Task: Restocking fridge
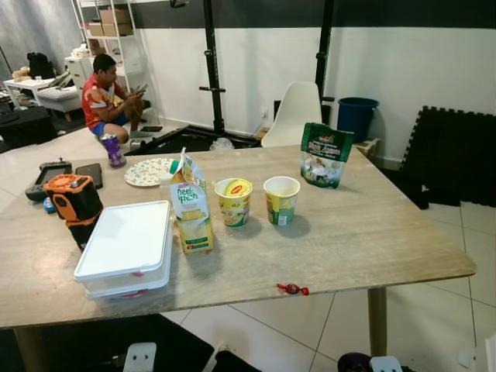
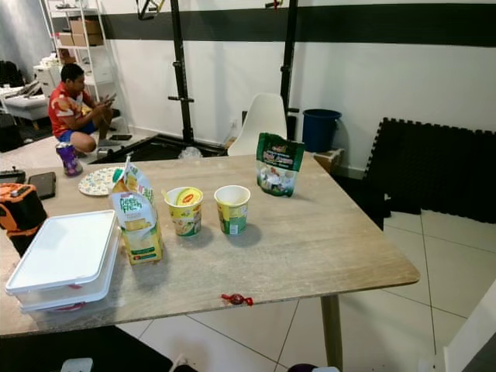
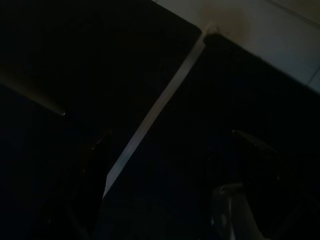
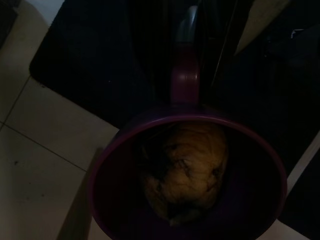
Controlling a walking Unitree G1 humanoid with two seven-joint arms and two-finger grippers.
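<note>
On the wooden table [image 1: 372, 240] stand a green-and-yellow carton [image 1: 191, 205], a yellow cup [image 1: 233, 200], a green-and-yellow cup [image 1: 280, 199] and a green pouch [image 1: 325, 155]. A white lidded box [image 1: 128, 246] lies at the front left. My left gripper [image 3: 170, 145] hangs below the table in the dark, its fingers [image 3: 95, 165] apart with nothing between them. The right wrist view looks down into a purple bowl [image 4: 190, 175] holding a yellowish lump [image 4: 185, 175]; the bowl's rim [image 1: 353, 362] peeks up at the bottom edge of the head view.
A red wrapped sweet [image 1: 292, 289] lies near the table's front edge. An orange-and-black device [image 1: 71, 198], a phone [image 1: 89, 174], a plate [image 1: 147, 172] and a purple can [image 1: 114, 149] sit at the left. A person [image 1: 105, 97] sits on the floor behind; a white chair [image 1: 294, 112] and blue bin [image 1: 356, 116] stand beyond.
</note>
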